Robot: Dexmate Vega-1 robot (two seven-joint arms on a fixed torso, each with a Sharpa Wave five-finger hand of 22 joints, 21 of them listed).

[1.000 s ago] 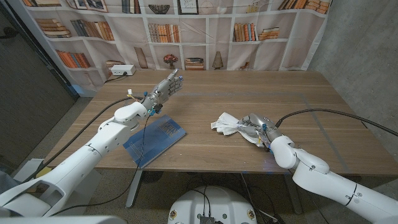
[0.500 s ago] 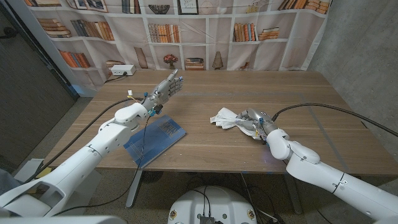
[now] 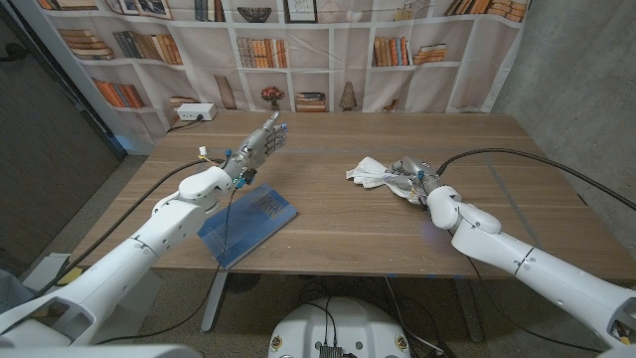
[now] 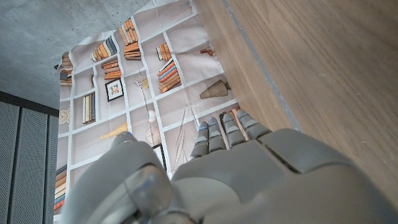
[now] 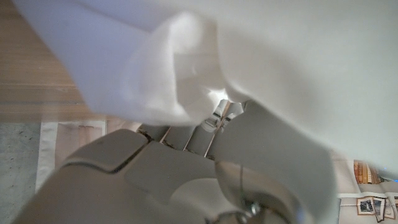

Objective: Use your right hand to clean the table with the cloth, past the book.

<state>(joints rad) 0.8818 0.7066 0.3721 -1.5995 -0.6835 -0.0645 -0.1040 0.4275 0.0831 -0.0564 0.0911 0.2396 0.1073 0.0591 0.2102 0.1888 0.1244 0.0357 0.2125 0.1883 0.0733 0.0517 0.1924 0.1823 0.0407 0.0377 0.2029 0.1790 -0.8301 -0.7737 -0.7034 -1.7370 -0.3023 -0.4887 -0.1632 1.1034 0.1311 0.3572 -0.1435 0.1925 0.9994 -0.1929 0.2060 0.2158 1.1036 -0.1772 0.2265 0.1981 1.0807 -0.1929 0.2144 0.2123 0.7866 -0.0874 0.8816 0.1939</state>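
A crumpled white cloth (image 3: 371, 172) lies on the wooden table (image 3: 328, 224) right of centre, and my right hand (image 3: 405, 182) grips its right end. Seen from the right wrist, the cloth (image 5: 249, 68) drapes over that hand's fingers (image 5: 205, 134). A blue book (image 3: 248, 226) lies near the table's front edge on the left, well apart from the cloth. My left hand (image 3: 258, 146) hangs above the table behind the book, fingers stretched out and holding nothing. In the left wrist view that hand (image 4: 211, 174) is open.
A printed bookshelf backdrop (image 3: 298, 60) hangs behind the table's far edge. A white power strip (image 3: 196, 113) sits on the table at its far left corner. Black cables (image 3: 517, 159) trail from both arms over the table.
My right hand has pushed the cloth away from the front edge, toward the table's far side. The left hand has drifted slightly back and left.
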